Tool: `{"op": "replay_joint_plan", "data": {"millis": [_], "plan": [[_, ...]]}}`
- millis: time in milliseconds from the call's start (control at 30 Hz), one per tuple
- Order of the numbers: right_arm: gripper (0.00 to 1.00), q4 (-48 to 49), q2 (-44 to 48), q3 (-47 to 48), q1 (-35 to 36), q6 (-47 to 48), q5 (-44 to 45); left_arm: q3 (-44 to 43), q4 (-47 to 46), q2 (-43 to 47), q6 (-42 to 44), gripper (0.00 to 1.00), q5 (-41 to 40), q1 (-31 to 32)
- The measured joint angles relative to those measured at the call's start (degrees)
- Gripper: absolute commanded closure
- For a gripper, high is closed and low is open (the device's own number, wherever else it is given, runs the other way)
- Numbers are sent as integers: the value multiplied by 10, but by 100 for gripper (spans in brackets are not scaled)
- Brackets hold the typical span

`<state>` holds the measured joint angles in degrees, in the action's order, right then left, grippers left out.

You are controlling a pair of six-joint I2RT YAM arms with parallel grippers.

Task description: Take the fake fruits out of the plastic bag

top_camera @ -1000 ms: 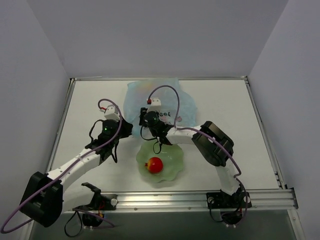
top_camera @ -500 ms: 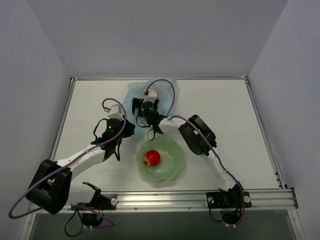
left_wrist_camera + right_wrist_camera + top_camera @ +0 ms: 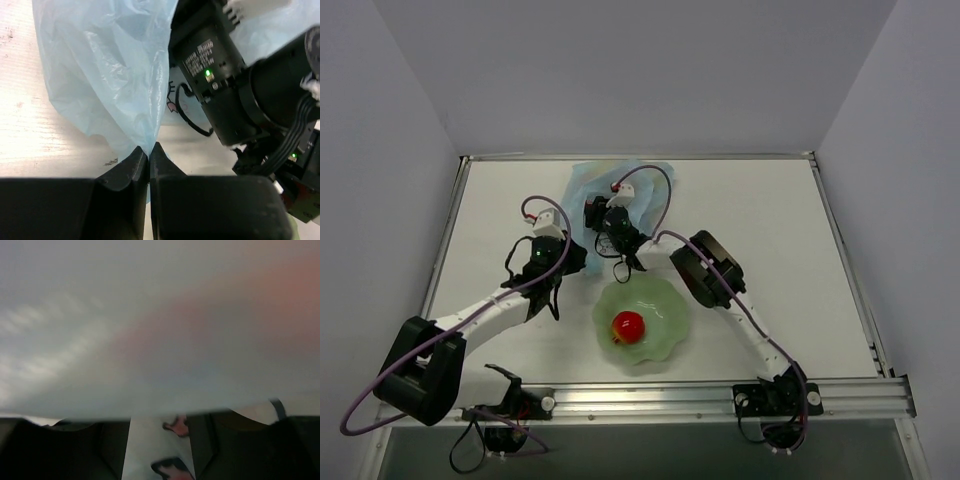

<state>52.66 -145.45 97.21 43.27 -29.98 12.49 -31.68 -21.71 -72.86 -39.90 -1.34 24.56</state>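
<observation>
The light-blue plastic bag [image 3: 620, 182] lies at the back middle of the table. My left gripper [image 3: 571, 259] is shut on the bag's near edge [image 3: 148, 148], pinching the thin film [image 3: 110, 75]. My right gripper [image 3: 603, 215] is pushed into the bag's mouth. In the right wrist view its fingers [image 3: 107, 450] stand apart, film covers most of the view, and the bag's printed patch [image 3: 160, 455] shows between them. A reddish blur [image 3: 280, 305] shows through the film. One red apple [image 3: 628, 325] sits in the pale green bowl [image 3: 665, 300]. The other fruits are hidden.
The bowl stands near the table's front, just right of my left gripper. The right arm's wrist [image 3: 235, 85] fills the right of the left wrist view, close to the left fingers. Metal rails frame the table [image 3: 760, 230].
My right gripper has swung left and further back, into the bag's mouth. The apple has rolled slightly in the bowl. My left gripper still holds the bag's edge.
</observation>
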Motion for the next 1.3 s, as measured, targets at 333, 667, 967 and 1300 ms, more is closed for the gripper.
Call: {"op": "replay_joint_plan", "data": {"millis": [333,667,967,1300], "plan": [[64,72,183,-296,-3,7,-57,-29,0,-3,0,98,0,-4],[42,95,325,-440,32,7,-42,-33,12,18,0,98,-2,-6],[12,7,223,-239,30,-21,11,-28,24,50,0,98,-6,-6],[0,-67,72,-47,10,-17,54,-28,17,23,-3,98,1,-6]]}}
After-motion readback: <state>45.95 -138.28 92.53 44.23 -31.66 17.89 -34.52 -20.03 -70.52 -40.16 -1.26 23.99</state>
